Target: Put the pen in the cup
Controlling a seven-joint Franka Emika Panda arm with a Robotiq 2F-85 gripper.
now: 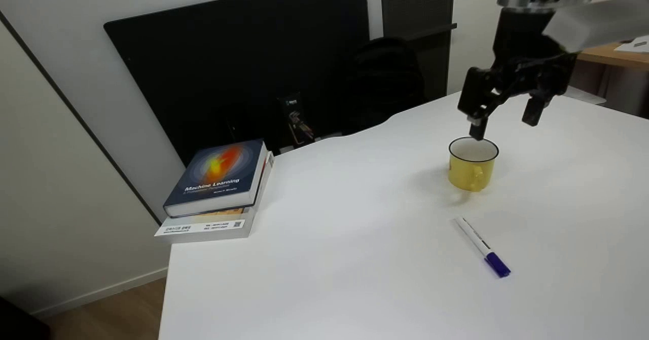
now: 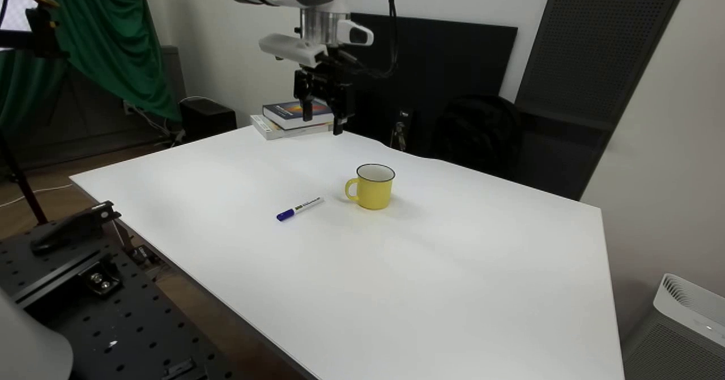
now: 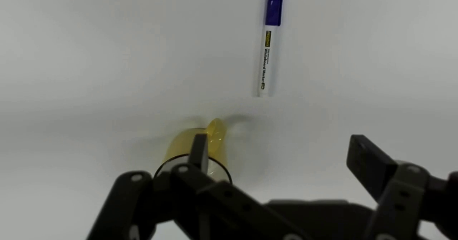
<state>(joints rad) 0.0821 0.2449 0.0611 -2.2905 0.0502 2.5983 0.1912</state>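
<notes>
The white pen with a blue cap lies flat on the white table in both exterior views [image 1: 475, 239] [image 2: 300, 209]. In the wrist view the pen [image 3: 268, 50] is at top centre, cap pointing up. The yellow cup stands upright near the pen in both exterior views [image 1: 462, 173] [image 2: 375, 192], its handle towards the pen. In the wrist view the cup [image 3: 182, 141] is at lower left, partly hidden by a finger. My gripper [image 1: 505, 121] [image 2: 323, 120] [image 3: 279, 141] is open and empty, above the table and apart from both pen and cup.
Two stacked books [image 1: 218, 178] [image 2: 294, 119] lie at a table corner. A dark backpack [image 1: 383, 76] [image 2: 476, 136] and a black panel [image 1: 243, 51] stand behind the table edge. A black perforated base plate [image 2: 113, 323] adjoins the table in an exterior view.
</notes>
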